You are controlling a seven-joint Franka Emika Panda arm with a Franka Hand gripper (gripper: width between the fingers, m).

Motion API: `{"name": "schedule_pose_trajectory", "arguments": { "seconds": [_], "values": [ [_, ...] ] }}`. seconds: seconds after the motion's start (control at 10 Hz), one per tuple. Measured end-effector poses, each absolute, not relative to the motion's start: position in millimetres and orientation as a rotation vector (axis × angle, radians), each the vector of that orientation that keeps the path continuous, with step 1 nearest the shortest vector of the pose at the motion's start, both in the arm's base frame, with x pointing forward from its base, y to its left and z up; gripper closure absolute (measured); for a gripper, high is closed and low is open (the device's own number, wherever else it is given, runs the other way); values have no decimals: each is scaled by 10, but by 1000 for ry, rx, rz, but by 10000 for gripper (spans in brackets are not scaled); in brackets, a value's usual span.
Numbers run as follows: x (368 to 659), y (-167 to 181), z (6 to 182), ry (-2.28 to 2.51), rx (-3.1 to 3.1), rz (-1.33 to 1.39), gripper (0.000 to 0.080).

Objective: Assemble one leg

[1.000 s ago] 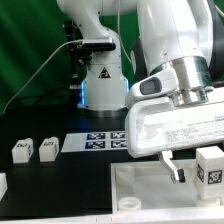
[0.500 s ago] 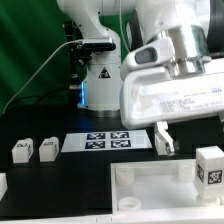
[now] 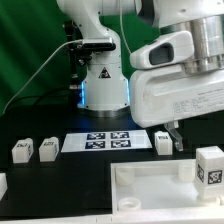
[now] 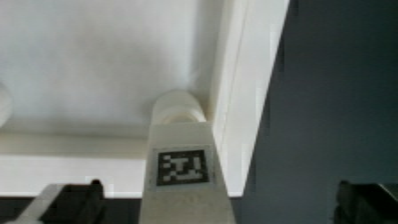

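Observation:
A white leg (image 3: 163,143) with a square marker stands just behind the large white tray-like part (image 3: 150,185). My gripper (image 3: 172,146) hangs over another leg, at the tray-like part's corner on the exterior view's right, with one dark finger (image 3: 179,140) close on the exterior view's right of the first leg. In the wrist view the leg (image 4: 182,165) under my gripper lies between my two fingers (image 4: 71,203), with a gap on each side. The gripper (image 4: 217,208) is open and holds nothing. Two more legs stand at the exterior view's left, one (image 3: 21,150) beside the other (image 3: 46,149).
The marker board (image 3: 100,142) lies behind the tray-like part, in front of the robot base (image 3: 100,80). A white surface (image 4: 107,60) fills much of the wrist view, with dark table (image 4: 338,90) beside it.
The gripper has risen from low over the tray-like part and shifted toward the exterior view's right. The legs and the tray-like part have not moved.

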State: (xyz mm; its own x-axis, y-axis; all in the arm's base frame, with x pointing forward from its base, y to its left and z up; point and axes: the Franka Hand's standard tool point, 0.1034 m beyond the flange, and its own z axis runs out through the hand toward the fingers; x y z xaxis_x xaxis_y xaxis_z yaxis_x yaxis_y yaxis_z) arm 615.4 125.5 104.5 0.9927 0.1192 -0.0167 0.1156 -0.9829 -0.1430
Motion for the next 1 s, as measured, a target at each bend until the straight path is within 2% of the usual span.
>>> {"name": "schedule_pose_trajectory", "arguments": {
  "seconds": [0.2, 1.0],
  "values": [
    [6106, 1278, 1042, -191, -2976, 219, 151],
    [6348, 1214, 953, -154, -2995, 170, 151]
  ]
}}
